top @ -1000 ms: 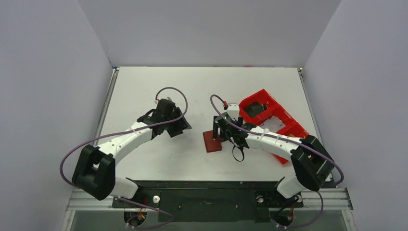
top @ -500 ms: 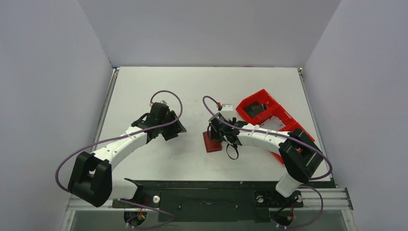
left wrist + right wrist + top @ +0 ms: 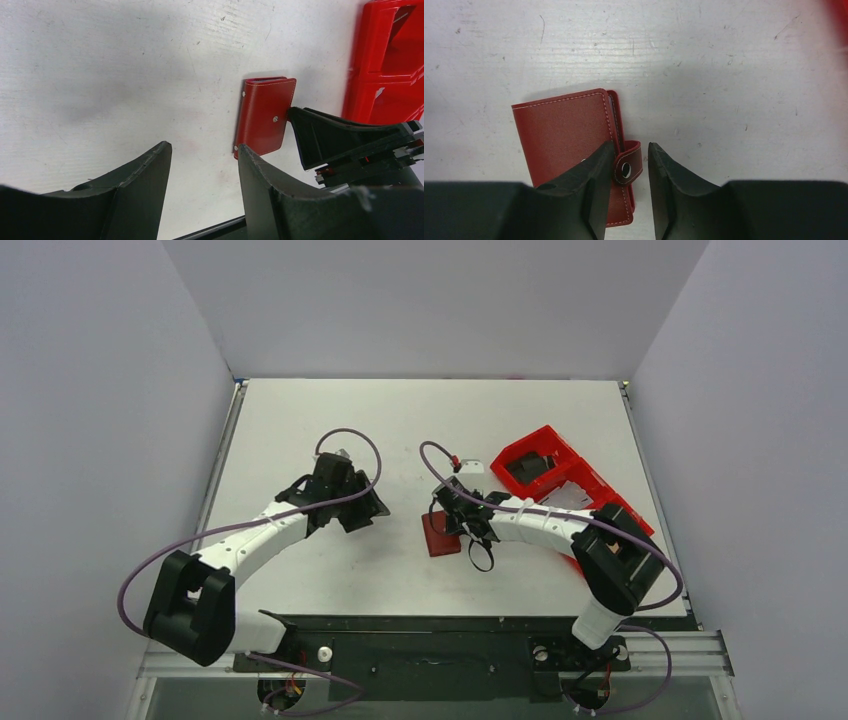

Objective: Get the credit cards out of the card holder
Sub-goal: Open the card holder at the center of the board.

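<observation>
Right wrist cam gave the detail: card holder (image 3: 559,135) lay flat and folded shut on the table (image 3: 400,420), with its snap tab (image 3: 628,170) at the edge where the covers part. My right gripper (image 3: 629,147) sat right over that tab, one finger above the cover, the other above bare table, tab in the slot between. Fingers stood a narrow gap apart. Couldn't tell whether they'd bitten on the tab or only flanked it. My read on the placement: the snap has to come undone before anything slides out, so the tab was the first thing to grab.

Credit cards: none visible outside, so I judged them to be inside the holder. A pale sliver showed between the covers, too thin to call.

Left gripper (image 3: 203,150) hung left of the holder, clear of it, fingers wide apart with only table between. Probably there to pin the holder down, else a pull on the tab would lift the lot.

Top external view placed the holder about midway between the left and right edges, nearer the near edge, with the red tray (image 3: 545,465) well apart toward the right edge. My right wrist hid the tab in that view. Only the left wrist view showed one of my right fingers (image 3: 320,135) meeting the holder's tab-side edge low down.
</observation>
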You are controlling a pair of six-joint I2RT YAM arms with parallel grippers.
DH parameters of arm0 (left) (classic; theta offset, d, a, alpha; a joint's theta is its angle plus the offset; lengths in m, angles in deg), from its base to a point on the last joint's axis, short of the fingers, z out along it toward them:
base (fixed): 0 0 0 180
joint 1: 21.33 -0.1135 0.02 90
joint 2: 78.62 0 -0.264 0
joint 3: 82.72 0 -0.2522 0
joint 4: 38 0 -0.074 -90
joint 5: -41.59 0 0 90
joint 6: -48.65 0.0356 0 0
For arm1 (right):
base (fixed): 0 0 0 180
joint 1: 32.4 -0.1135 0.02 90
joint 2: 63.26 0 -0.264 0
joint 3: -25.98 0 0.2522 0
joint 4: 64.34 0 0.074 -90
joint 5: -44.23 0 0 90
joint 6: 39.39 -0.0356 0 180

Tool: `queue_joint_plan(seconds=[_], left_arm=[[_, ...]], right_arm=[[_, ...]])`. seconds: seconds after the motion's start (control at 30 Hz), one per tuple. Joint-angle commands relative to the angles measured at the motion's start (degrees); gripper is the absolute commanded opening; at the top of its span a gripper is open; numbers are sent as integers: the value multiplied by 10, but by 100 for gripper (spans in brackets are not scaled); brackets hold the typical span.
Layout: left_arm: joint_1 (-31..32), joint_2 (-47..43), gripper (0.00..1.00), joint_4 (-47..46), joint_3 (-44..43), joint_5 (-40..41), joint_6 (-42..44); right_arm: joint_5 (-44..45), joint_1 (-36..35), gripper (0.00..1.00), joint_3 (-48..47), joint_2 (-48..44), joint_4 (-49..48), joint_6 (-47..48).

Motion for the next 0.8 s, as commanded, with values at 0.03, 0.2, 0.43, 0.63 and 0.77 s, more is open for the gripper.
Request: queue_joint_plan(seconds=[0.03,0.2,0.43,0.63,0.77], left_arm=[[-5,7,49,-27,-6,-12,9],[-5,9,49,-28,-4,-13,9],[-3,9,49,-33,0,-12,18],[8,15,50,-51,16,-19,25],[20,24,54,-83,25,-44,27]], right_arm=[[15,1,25,-1,6,-6,-7],[20,5,0,5,-4,-4,-13],[28,6,0,3,-49,11,-14],[26,-2,0,-10,-97,31,-16],[25,-16,0,-23,-119,42,-20]])
